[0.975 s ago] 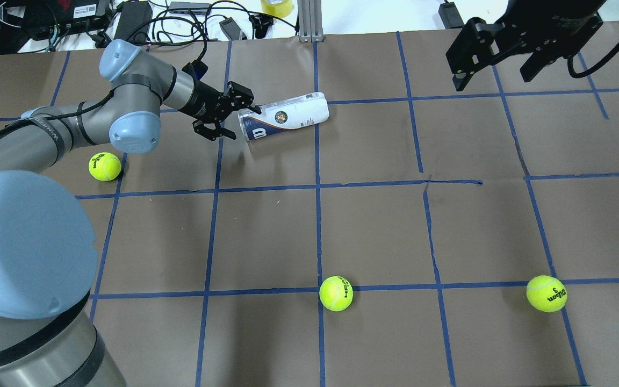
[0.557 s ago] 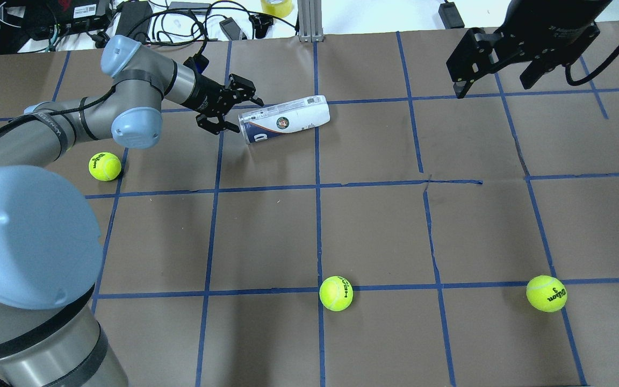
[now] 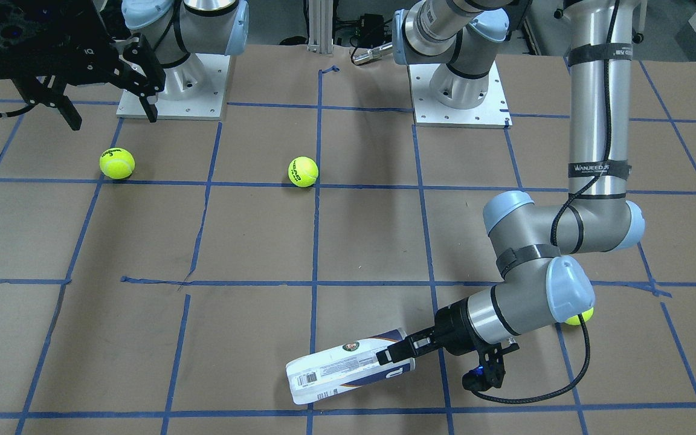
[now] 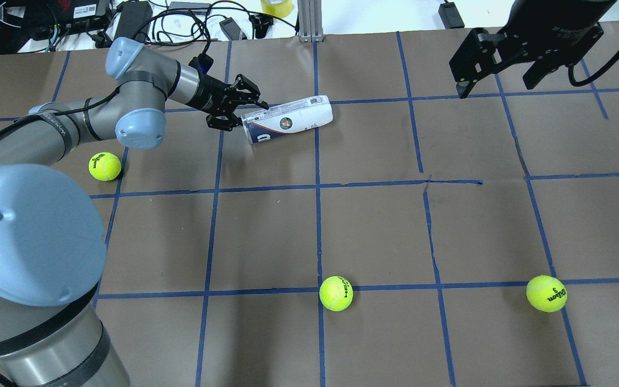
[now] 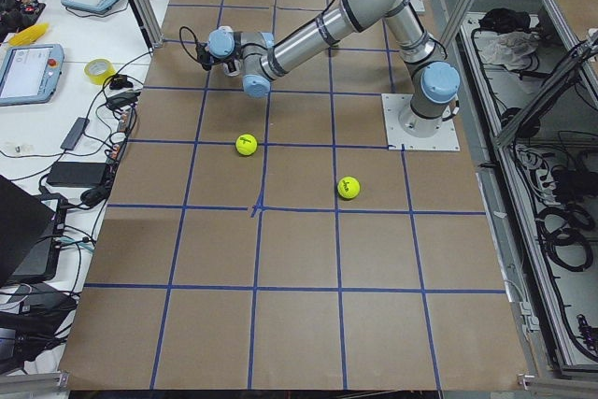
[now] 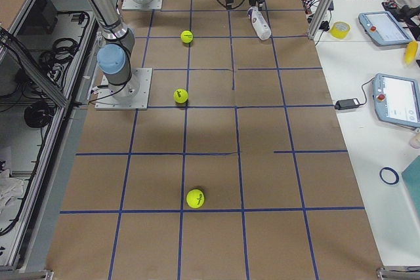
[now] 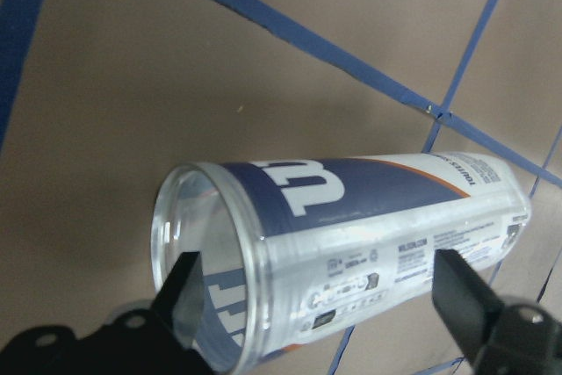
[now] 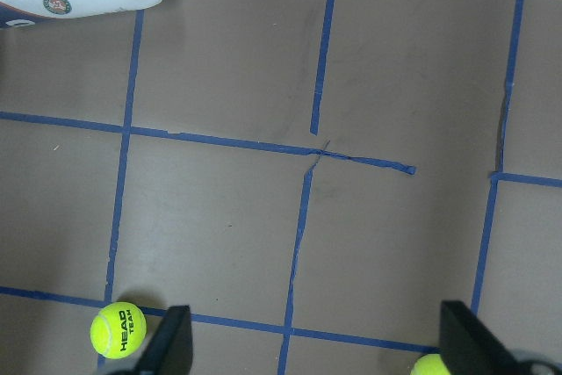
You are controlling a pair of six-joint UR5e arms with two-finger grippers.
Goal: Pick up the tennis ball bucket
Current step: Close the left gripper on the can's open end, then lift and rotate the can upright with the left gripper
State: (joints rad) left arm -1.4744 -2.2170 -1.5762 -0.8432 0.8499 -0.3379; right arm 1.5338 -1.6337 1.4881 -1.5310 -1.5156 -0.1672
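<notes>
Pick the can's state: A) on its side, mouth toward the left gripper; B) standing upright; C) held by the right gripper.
A: the can lies on its side with its open mouth at the open left gripper, while the right gripper is far off and empty.

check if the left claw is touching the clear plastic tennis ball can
Cannot tell. Left wrist view: the left claw straddles the clear plastic tennis ball can near its open end, fingers overlapping its outline; no plain contact or gap.
</notes>
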